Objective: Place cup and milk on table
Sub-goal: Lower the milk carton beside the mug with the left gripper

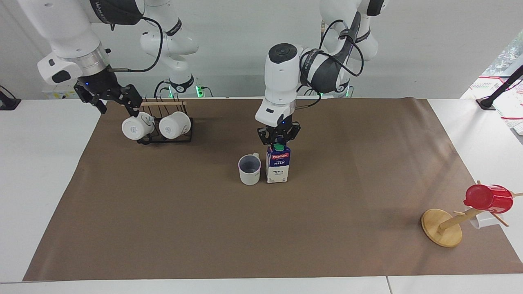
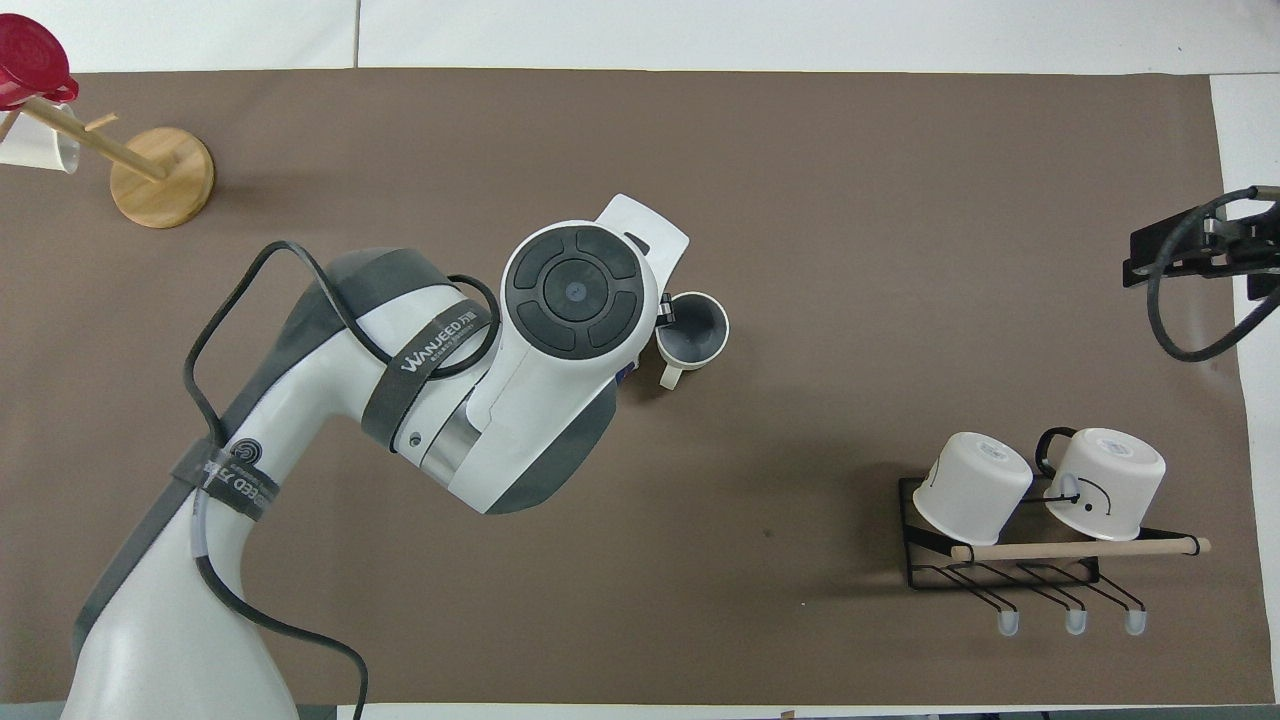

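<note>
Both task items stand together: milk (image 1: 278,165) clamped under left end effector (image 1: 278,141), beside cup (image 1: 249,169).
</note>
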Tool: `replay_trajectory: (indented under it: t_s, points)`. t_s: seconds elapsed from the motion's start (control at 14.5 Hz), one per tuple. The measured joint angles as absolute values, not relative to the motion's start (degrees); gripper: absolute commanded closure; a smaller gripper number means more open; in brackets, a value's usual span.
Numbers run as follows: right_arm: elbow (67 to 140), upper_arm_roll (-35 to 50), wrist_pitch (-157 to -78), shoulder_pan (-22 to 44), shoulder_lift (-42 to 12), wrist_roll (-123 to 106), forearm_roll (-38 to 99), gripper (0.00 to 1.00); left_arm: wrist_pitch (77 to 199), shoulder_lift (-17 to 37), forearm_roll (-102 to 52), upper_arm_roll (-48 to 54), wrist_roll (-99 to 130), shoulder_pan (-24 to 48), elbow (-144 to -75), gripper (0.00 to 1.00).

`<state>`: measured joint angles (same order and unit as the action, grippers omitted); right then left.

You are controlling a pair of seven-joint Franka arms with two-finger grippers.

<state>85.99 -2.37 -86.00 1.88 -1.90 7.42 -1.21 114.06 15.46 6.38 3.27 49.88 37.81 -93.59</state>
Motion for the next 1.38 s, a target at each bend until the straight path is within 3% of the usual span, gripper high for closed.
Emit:
replay_trajectory:
  t_s: [0.41, 0.48, 0.62, 0.69, 1.38]
  points:
    - [86.4, -2.3, -85.8, 1.9, -1.9, 7.4, -1.2, 0.0, 114.6, 15.4, 6.4, 3.3, 49.9, 37.8, -94.1, 1.0]
    - [86.4, -2.3, -85.8, 1.9, -1.9, 7.4, -1.2, 0.0, 114.6, 15.4, 6.4, 3.3, 49.9, 37.8, -94.1, 0.8]
    - [86.4, -2.2, -85.8, 1.9, -1.9, 7.4, -1.2, 0.0, 114.7, 15.4, 6.4, 3.3, 49.9, 37.8, -94.1, 0.14]
    - [86.4, -2.2, -85.8, 1.9, -1.9, 7.4, -1.2, 0.0, 114.8, 15.4, 6.4, 3.3, 49.9, 37.8, -94.1, 0.0]
    - [86.4, -2.1, -85.8, 2.0, -1.9, 7.4, -1.2, 0.0, 115.4, 13.6, 6.4, 2.8, 49.9, 37.7, -94.4, 0.0]
